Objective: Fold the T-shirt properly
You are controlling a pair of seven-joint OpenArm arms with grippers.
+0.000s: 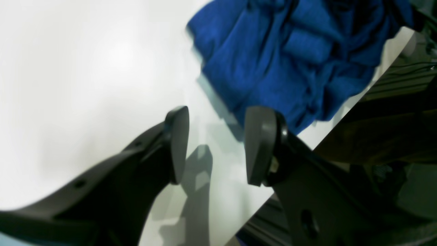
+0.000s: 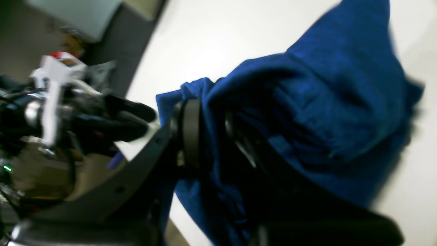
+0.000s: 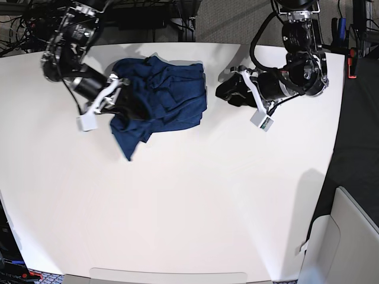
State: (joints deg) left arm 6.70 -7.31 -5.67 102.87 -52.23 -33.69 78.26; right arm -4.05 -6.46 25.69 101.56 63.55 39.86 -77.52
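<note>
White table (image 3: 195, 207) lies bare below the T-shirt (image 3: 166, 97); right tool (image 3: 121, 94) clamps its edge, left tool (image 3: 228, 92) gapes.

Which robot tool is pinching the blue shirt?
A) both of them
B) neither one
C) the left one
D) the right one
D: the right tool is clamped on a bunch of the T-shirt, while the left tool stands open over the bare white table, beside the cloth and not touching it.
</note>
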